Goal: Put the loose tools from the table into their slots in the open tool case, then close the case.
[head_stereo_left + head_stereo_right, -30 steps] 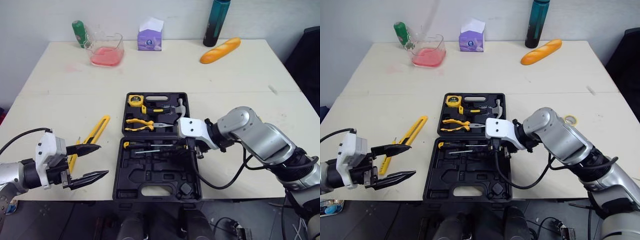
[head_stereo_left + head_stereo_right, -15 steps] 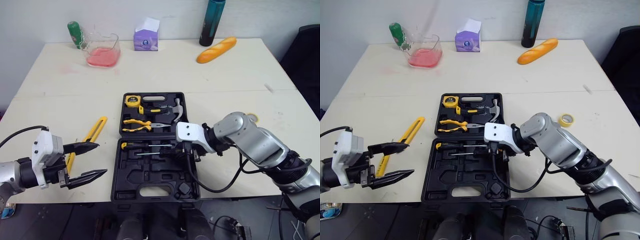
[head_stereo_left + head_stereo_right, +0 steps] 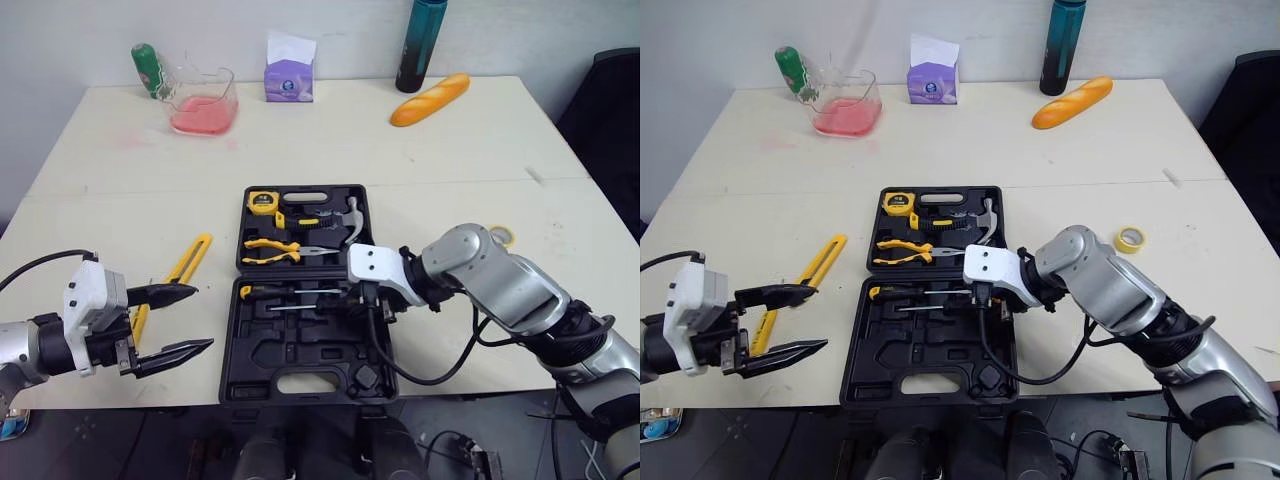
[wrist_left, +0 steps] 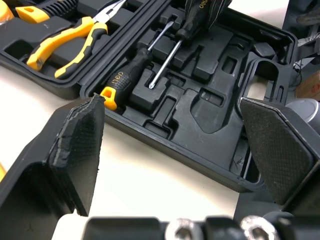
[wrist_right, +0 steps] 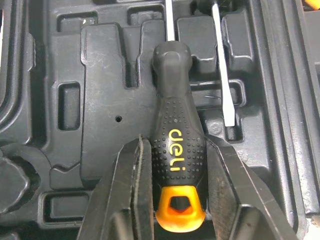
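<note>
The black tool case (image 3: pixel 310 352) lies open mid-table. Its far half holds a tape measure (image 3: pixel 264 201), yellow pliers (image 3: pixel 268 248) and a hammer (image 3: pixel 355 215). My right gripper (image 5: pixel 174 146) is shut on a black screwdriver (image 5: pixel 172 115) with an orange end, held low over a slot in the near half. Its shaft points toward the case's left side, beside a second screwdriver (image 4: pixel 127 70) lying in its slot. A yellow utility knife (image 3: pixel 190 262) lies on the table left of the case. My left gripper (image 3: pixel 200 318) hovers open and holds nothing, near the front edge beside the knife.
A small yellow tape roll (image 3: pixel 1129 239) lies right of the case, behind my right arm. Along the far edge stand a green bottle (image 3: pixel 146 68), a clear container of pink liquid (image 3: pixel 205 100), a tissue box (image 3: pixel 289 70), a dark bottle (image 3: pixel 416 45) and a bread loaf (image 3: pixel 430 98).
The head camera has shifted a little. My right gripper stays shut on the screwdriver at the same slot, settling slightly. The left gripper has not moved.
</note>
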You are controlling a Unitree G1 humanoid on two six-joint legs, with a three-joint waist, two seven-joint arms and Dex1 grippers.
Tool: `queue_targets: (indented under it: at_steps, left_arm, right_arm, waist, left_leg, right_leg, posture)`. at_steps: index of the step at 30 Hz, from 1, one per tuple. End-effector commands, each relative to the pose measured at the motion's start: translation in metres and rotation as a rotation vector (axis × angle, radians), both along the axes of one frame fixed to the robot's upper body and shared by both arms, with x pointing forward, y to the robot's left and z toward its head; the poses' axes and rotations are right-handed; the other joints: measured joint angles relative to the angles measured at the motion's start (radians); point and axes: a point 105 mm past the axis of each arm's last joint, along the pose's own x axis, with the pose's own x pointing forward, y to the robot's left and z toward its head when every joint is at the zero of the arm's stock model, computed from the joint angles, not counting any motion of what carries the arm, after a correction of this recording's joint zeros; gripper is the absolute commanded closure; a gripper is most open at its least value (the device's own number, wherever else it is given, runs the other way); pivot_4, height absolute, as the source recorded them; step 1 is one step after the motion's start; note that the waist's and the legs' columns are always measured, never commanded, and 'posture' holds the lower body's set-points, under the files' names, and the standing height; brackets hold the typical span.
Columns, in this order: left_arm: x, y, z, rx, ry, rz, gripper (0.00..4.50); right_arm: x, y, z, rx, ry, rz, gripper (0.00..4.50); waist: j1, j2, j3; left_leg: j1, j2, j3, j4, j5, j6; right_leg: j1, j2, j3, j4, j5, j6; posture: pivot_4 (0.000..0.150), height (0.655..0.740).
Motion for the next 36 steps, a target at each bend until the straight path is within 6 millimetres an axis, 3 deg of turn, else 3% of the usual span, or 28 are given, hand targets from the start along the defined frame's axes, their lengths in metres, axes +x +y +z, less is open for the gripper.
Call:
queue_targets:
  at_steps: [1,7,12,16,21,24,28,29,36]
  left_arm:
    - [-0.003,-0.001,0.007,0.024,-0.03,-0.018,0.0]
    - [-0.005,-0.002,0.006,0.017,-0.029,-0.019,0.0]
    - [-0.004,-0.003,0.004,0.01,-0.032,-0.019,0.0]
    - [-0.003,-0.003,0.004,0.007,-0.039,-0.021,0.0]
    - [0.0,-0.003,0.005,0.01,-0.047,-0.026,0.0]
    - [0.001,-0.004,0.006,0.009,-0.052,-0.031,0.0]
    - [0.002,-0.007,0.006,0.007,-0.061,-0.038,0.0]
    - [0.003,-0.007,0.006,0.006,-0.062,-0.04,0.0]
    - [0.008,-0.005,0.008,0.019,-0.08,-0.039,0.0]
  right_arm:
    - [0.002,0.005,0.02,0.057,-0.076,0.034,1.22]
    - [-0.007,-0.016,0.037,0.073,-0.056,0.092,1.22]
    - [-0.007,-0.024,0.04,0.136,-0.062,0.112,1.22]
    - [-0.001,-0.011,0.055,0.402,-0.154,0.13,1.22]
    - [-0.01,-0.006,0.044,0.528,-0.105,0.178,1.22]
    - [-0.01,-0.002,0.033,0.53,-0.116,0.195,2.01]
    - [-0.01,0.01,0.019,0.557,-0.107,0.195,4.13]
    - [-0.011,0.012,0.014,0.55,-0.108,0.205,4.45]
    - [0.003,0.013,-0.007,0.491,-0.155,0.191,4.45]
  waist:
    - [0.002,0.0,0.0]
    - [0.006,-0.001,0.0]
    - [0.002,-0.002,-0.001]
    - [0.003,-0.003,-0.001]
    - [0.006,-0.004,-0.002]
    - [0.005,-0.004,-0.002]
    - [0.001,-0.004,-0.002]
    - [0.001,-0.004,-0.002]
    - [0.004,-0.004,-0.002]
  left_leg:
    - [0.0,0.0,0.0,0.0,0.0,0.0]
    - [-0.001,-0.001,0.0,0.0,0.0,0.001]
    - [0.0,0.0,0.0,0.0,0.0,0.0]
    - [0.0,0.0,0.001,0.0,0.0,0.0]
    - [0.0,0.0,0.001,0.0,0.0,0.0]
    - [0.0,-0.001,0.001,0.0,0.0,0.0]
    - [0.001,0.0,0.001,0.0,0.0,0.0]
    - [0.001,0.0,0.001,0.0,0.0,0.0]
    - [0.001,0.0,0.001,0.0,0.0,0.0]
  right_leg:
    - [0.0,0.0,0.0,0.0,0.0,0.0]
    - [0.0,-0.001,0.0,-0.001,0.0,0.0]
    - [0.0,0.0,0.0,0.0,0.0,0.0]
    - [0.0,0.0,0.0,0.0,0.0,0.0]
    - [0.0,0.0,0.0,0.0,0.0,0.0]
    - [0.0,0.0,0.0,0.0,0.0,0.0]
    - [0.0,0.0,0.0,0.001,0.0,0.0]
    - [0.0,0.0,0.0,0.001,0.0,-0.001]
    - [0.0,0.0,0.001,0.001,0.0,-0.001]
  posture:
    - [0.15,0.74]
    - [0.15,0.74]
    - [0.15,0.74]
    - [0.15,0.74]
    - [0.15,0.74]
    - [0.15,0.74]
    - [0.15,0.74]
    - [0.15,0.74]
    - [0.15,0.74]
